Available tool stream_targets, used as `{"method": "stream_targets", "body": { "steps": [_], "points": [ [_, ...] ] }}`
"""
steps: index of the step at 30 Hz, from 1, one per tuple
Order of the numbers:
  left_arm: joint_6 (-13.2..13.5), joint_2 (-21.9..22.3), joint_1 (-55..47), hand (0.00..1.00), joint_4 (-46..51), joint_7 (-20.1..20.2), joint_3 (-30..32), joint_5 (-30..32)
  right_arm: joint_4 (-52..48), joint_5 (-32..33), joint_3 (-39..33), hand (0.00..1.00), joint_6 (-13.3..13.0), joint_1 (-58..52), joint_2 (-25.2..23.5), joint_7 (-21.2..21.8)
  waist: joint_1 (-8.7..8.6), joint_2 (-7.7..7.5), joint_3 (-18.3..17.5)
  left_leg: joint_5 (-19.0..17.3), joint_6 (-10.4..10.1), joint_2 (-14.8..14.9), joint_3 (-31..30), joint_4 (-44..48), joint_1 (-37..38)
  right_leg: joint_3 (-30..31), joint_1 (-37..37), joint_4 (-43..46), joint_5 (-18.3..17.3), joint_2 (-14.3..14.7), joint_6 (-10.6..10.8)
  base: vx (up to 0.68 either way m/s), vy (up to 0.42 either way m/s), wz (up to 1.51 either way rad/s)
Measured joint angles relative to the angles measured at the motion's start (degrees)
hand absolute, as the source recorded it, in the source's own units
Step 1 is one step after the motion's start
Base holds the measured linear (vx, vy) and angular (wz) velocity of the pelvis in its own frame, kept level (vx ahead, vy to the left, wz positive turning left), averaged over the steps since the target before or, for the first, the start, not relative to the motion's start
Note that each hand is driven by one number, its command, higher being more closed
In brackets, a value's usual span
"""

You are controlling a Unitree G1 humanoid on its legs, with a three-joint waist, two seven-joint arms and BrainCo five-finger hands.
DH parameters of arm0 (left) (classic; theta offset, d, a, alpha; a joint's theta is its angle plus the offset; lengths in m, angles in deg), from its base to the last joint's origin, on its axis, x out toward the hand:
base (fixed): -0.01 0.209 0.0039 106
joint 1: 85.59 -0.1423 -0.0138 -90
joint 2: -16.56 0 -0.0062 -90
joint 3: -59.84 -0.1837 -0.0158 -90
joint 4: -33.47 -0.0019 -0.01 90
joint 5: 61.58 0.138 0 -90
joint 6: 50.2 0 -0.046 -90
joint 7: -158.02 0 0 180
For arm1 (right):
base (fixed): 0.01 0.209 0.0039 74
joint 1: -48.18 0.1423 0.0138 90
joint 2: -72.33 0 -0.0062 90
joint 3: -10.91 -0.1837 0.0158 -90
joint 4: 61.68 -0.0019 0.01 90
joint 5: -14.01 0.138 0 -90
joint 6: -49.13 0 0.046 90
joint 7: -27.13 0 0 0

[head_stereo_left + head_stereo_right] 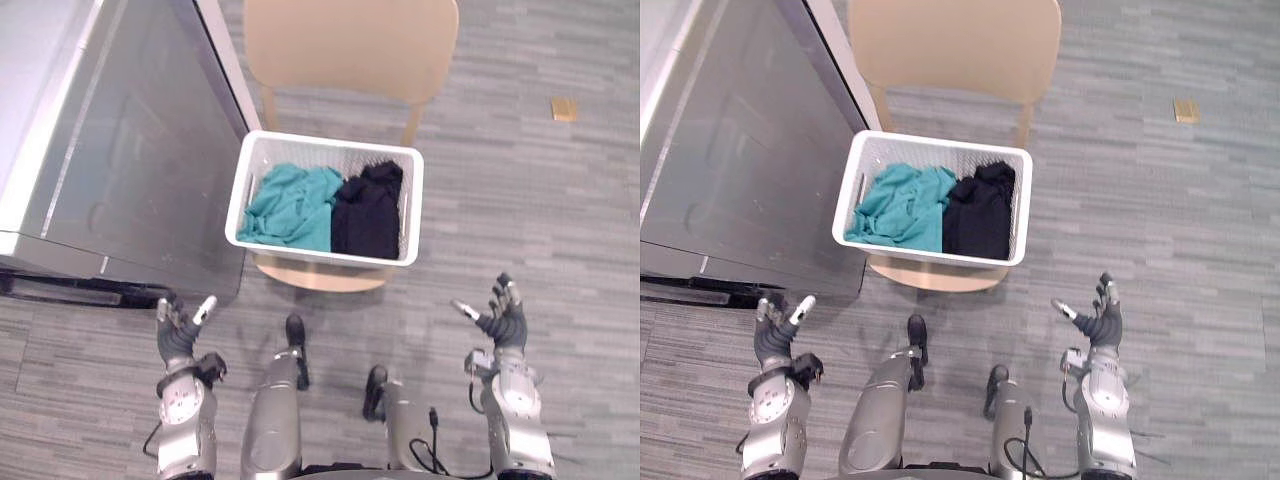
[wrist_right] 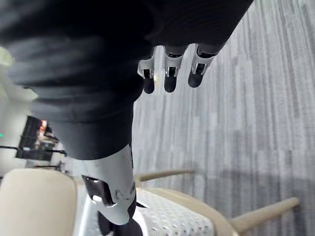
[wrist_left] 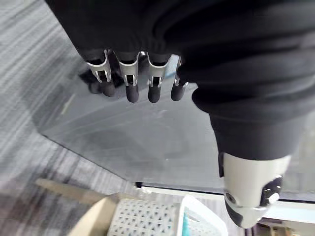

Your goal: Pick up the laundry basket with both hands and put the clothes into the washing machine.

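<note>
At upper centre the white laundry basket point(image 1: 330, 143) stood on a beige chair point(image 1: 350, 45), teal garment point(image 1: 292, 205) and black garment point(image 1: 368, 212) inside, while the left hand point(image 1: 178, 335) and right hand point(image 1: 503, 318) hung at lower left and lower right, fingers spread, empty. Judged risk: uneven grips could tip the basket off the seat. Grey plank-patterned floor point(image 1: 540, 200) throughout; a glossy grey washing machine at upper left crowded the left approach.

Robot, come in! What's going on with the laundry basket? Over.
Left hand open, right hand open, both empty. Laundry basket on chair, clothes inside. Nothing between.
</note>
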Motion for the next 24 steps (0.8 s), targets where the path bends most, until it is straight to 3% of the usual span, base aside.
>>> {"method": "stream_targets", "body": {
  "steps": [4, 11, 13, 15, 18, 19, 20, 21, 24],
  "points": [
    [-0.9, -1.9, 0.9, 0.00, -14.2, 1.2, 0.2, 2.6, 13.4, -0.4, 0.0, 0.00, 0.7, 1.8, 0.0, 2.2, 0.15, 0.50, -3.6, -0.6, 0.0, -1.7, -2.8, 0.1, 3.0, -2.8, 5.7, -2.5, 0.0, -0.5, 0.1, 0.12, -0.014, 0.36],
    [-1.5, -2.3, 1.1, 0.00, -21.5, 1.1, 0.4, 5.9, 22.4, 0.2, -2.4, 0.00, 1.2, 4.9, 0.8, 2.0, 0.14, 2.72, -5.2, -0.7, 0.7, -3.6, -5.6, 0.1, -0.2, -9.8, 6.0, -0.3, -2.0, -1.9, 1.0, -0.03, -0.011, 0.51],
    [-1.8, -2.6, 2.6, 0.00, -23.3, 1.1, 0.7, 6.9, 25.2, 0.2, -4.7, 0.00, 1.1, 6.0, 2.0, 1.8, -0.84, 1.99, -5.6, -2.8, 1.9, -0.7, 5.3, -1.1, -0.1, -14.0, 5.9, -1.3, -1.2, -4.0, 1.1, -0.04, 0.060, 1.00],
    [-1.9, -3.4, 3.3, 0.00, -26.4, 1.0, 1.3, 8.0, 29.0, 0.0, -5.1, 0.00, 2.4, 7.4, 4.7, 1.7, -2.49, 2.36, -5.8, -2.7, 2.5, 6.2, 12.3, 3.4, 1.9, -15.9, 5.6, 4.0, -1.1, -7.4, 1.1, 0.06, 0.105, 0.70],
    [-1.8, -3.8, 3.3, 0.00, -27.3, 0.8, 1.1, 8.8, 30.2, -0.5, -4.6, 0.00, 2.6, 8.7, 8.0, 1.7, -3.24, 1.82, -6.3, -2.8, 1.2, 11.0, 12.3, 5.1, 3.3, -13.9, 3.2, 10.9, -1.1, -13.0, 1.1, 0.09, 0.049, 0.27],
    [-1.7, -3.9, 3.4, 0.00, -27.4, 0.8, 0.9, 9.2, 30.8, -0.5, -4.6, 0.00, 2.5, 9.4, 9.1, 1.6, -3.20, 2.24, -6.6, -1.7, -1.7, 12.0, 11.0, 4.1, 3.1, -13.9, 3.0, 11.2, -1.0, -13.8, 1.3, 0.08, -0.002, 0.19],
    [-1.7, -4.4, 4.5, 0.00, -28.2, 0.8, 0.4, 9.4, 31.8, -0.5, -4.7, 0.00, 2.6, 10.2, 9.7, 1.6, -3.22, 2.22, -6.9, -2.4, -6.1, 10.8, 10.0, 4.1, 2.5, -14.7, 3.3, 10.7, 0.1, -14.8, 3.6, 0.17, 0.160, 0.65],
    [-1.7, -5.8, 6.9, 0.00, -29.1, 0.7, -0.9, 10.0, 32.8, -0.5, -5.1, 0.00, 2.6, 10.1, 9.4, 1.6, -3.61, 1.94, -7.6, -2.8, -5.9, 9.0, 9.4, 5.1, 0.5, -17.0, 5.0, 7.3, 2.9, -15.5, 6.7, 0.19, 0.232, 0.87],
    [-1.4, -9.5, 8.3, 0.00, -29.3, 0.8, -3.4, 10.4, 34.7, -0.6, -4.9, 0.00, 2.7, 10.9, 4.5, 2.1, -2.52, -0.43, -8.1, -5.6, -3.3, 7.8, 8.0, 11.0, -1.7, -20.6, 11.3, -1.5, 10.8, -14.0, 7.9, 0.26, 0.330, 0.63]
  ]
}}
